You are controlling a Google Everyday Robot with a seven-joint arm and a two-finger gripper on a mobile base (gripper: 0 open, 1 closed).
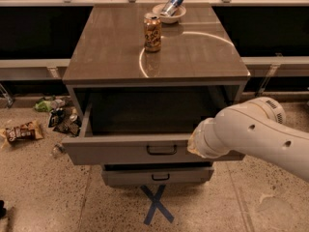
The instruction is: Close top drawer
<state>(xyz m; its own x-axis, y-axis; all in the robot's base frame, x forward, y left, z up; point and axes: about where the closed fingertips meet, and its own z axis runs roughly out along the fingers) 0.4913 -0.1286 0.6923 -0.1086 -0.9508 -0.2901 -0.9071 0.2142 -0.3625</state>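
The top drawer point(120, 151) of the grey-brown cabinet is pulled out, and its dark inside shows. Its wide front panel carries a small dark loop handle point(161, 150) at the centre. My white arm point(256, 134) reaches in from the right. My gripper point(192, 142) is at the arm's end, against the top edge of the drawer front just right of the handle. The wrist hides the gripper's fingers.
A lower drawer point(157, 176) with a narrower front sits slightly out under the top one. On the cabinet top point(106, 57) stand a brown can point(152, 32) and a bowl point(169, 13) holding a blue can. Snack bags point(21, 131) and wrappers point(60, 115) lie on the floor at left. A blue tape X point(155, 204) marks the floor in front.
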